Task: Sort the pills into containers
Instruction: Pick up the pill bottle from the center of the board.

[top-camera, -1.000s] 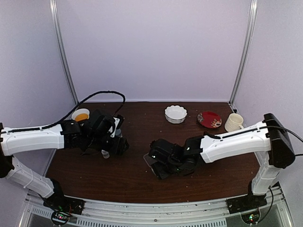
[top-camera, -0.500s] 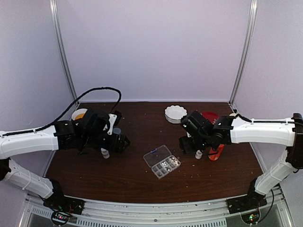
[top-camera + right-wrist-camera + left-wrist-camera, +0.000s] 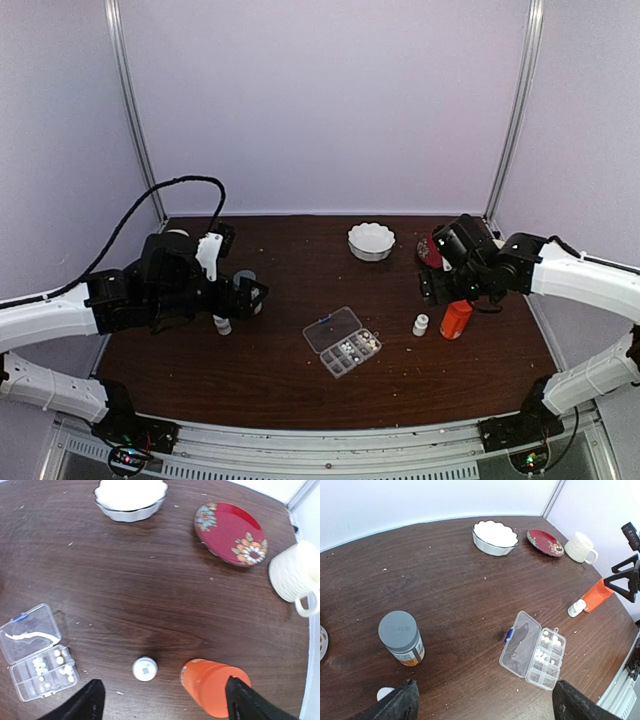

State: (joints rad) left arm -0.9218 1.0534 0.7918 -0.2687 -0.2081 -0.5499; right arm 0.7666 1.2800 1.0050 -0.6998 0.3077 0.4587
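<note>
Since the earlier frame the right arm has drawn back from over the centre of the table (image 3: pixel 200 370) to the right of the overhead frame, and the left arm has stayed left of centre, so the containers (image 3: pixel 342 342) now lie uncovered at lower centre. The left gripper (image 3: pixel 487 706) has its jaws spread wide with nothing between them, and the right gripper (image 3: pixel 167 700) is likewise spread and empty. The organizer's lid is laid flat and open. An orange bottle (image 3: pixel 210 685) and a small white bottle (image 3: pixel 145 669) stand just beside each other at its right, apart from both grippers. The pills (image 3: pixel 50 665) lie in several compartments of the tray half, while other compartments look bare. In my judgement the sorting is partly done, and the lid has not yet been closed. Pale specks scattered on the wood are too small to identify as pills. The left wrist view shows a grey-capped bottle (image 3: pixel 401 637) and a mug (image 3: pixel 580 547), which the overhead view blurs or hides behind the arms. The right wrist view most clearly shows the floral pattern of the red plate (image 3: pixel 230 532).
</note>
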